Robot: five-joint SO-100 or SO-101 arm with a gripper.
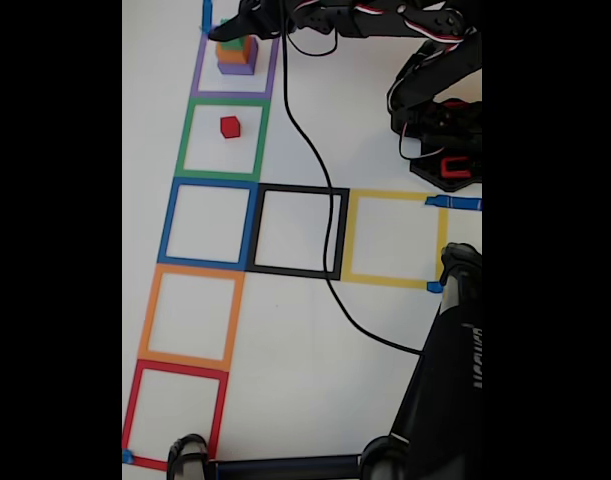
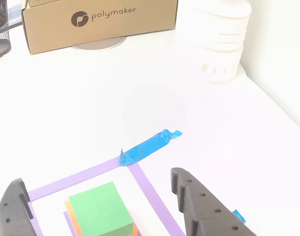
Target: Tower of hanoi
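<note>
A stack of blocks stands in the purple tape square (image 1: pixel 198 75) at the top of the fixed view: a purple block (image 1: pixel 237 68) at the bottom, an orange block (image 1: pixel 241 54) on it and a green block (image 1: pixel 232 44) on top. A small red cube (image 1: pixel 230 127) sits alone in the green tape square (image 1: pixel 185 140) just below. My gripper (image 1: pixel 241 27) hovers over the stack. In the other view my gripper (image 2: pixel 95 179) is open, one black finger on each side of the green block (image 2: pixel 98 209), apart from it. An orange edge (image 2: pixel 69 210) shows beneath the green block.
Blue (image 1: pixel 167 225), black (image 1: pixel 257 230), yellow (image 1: pixel 350 240), orange (image 1: pixel 150 315) and red (image 1: pixel 133 400) tape squares lie lower down. A black cable (image 1: pixel 310 150) crosses the black square. The arm base (image 1: pixel 445 120) stands at the upper right, a black stand (image 1: pixel 445 380) at the lower right. A cardboard box (image 2: pixel 98 22) and a white container (image 2: pixel 221 39) stand beyond the purple square.
</note>
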